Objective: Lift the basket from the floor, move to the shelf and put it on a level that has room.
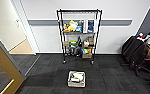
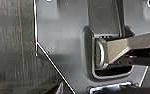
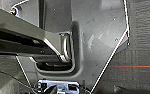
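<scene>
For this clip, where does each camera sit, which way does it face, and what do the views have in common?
Head view: high on the robot, facing forward and down at the basket on the floor before the shelf; no robot parts.
Left wrist view: on the left arm, facing down; robot's dark plate and jointed bar, carpet beside.
Right wrist view: on the right arm, likewise.
Shared: the dark carpet appears in all three.

The head view was evenly and brightly lit, the white wall (image 1: 116, 37) near glare at the top while the floor (image 1: 108, 75) stayed dark below. Everything looked soft and blurred, with straight lines leaning outward at the edges. Both wrist views were dim, grey and smeared.
</scene>
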